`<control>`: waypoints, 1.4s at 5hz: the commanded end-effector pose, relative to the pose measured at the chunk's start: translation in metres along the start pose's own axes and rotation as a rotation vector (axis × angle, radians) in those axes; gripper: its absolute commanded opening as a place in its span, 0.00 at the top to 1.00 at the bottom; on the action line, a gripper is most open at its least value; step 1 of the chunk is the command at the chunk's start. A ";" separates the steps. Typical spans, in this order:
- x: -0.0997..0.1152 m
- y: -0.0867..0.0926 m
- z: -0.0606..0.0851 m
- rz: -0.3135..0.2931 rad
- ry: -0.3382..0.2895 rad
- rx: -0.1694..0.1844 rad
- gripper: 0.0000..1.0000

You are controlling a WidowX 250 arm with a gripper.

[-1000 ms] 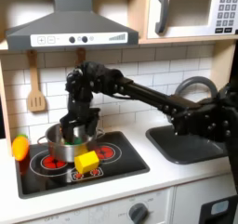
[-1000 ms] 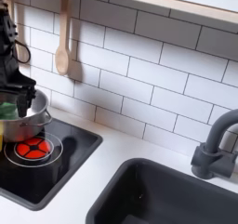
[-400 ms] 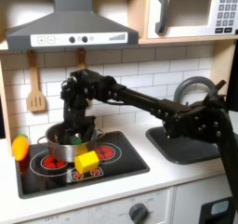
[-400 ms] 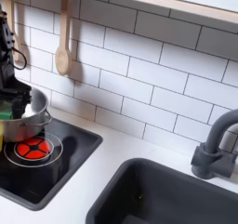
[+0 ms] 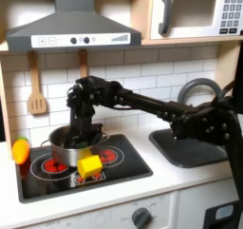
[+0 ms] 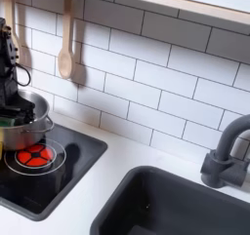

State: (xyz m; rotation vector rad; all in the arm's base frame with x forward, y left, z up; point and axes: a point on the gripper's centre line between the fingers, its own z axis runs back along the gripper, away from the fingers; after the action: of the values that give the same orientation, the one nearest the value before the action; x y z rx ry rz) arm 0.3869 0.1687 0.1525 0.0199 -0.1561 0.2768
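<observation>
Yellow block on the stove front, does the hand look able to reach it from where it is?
Probably yes. The hand is down in the pot; the yellow block lies just in front, nothing on top. The pot rim is the only hurdle.

The wall [image 5: 142,76] is covered with white tiles in both exterior views. A grey hood [image 5: 71,24] hangs above, a microwave [image 5: 195,11] stands beside it, and the white counter [image 5: 142,185] holds a dark sink [image 6: 166,205].

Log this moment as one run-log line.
pincer: lowered inside metal pot, jaws hidden | pot: on stove between burners | yellow block: in front of pot | wooden spoon: hanging on wall
</observation>
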 end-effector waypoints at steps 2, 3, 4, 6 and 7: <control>-0.008 -0.026 0.004 -0.050 -0.001 -0.023 0.00; -0.012 -0.036 0.008 -0.072 -0.008 -0.033 0.00; -0.017 -0.049 0.009 -0.098 -0.004 -0.045 0.00; -0.027 -0.062 0.012 -0.142 0.000 -0.051 0.00; -0.030 -0.069 0.011 -0.158 0.001 -0.053 0.00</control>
State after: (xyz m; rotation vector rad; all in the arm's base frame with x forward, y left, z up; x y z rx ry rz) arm 0.3750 0.0926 0.1599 -0.0242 -0.1606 0.1153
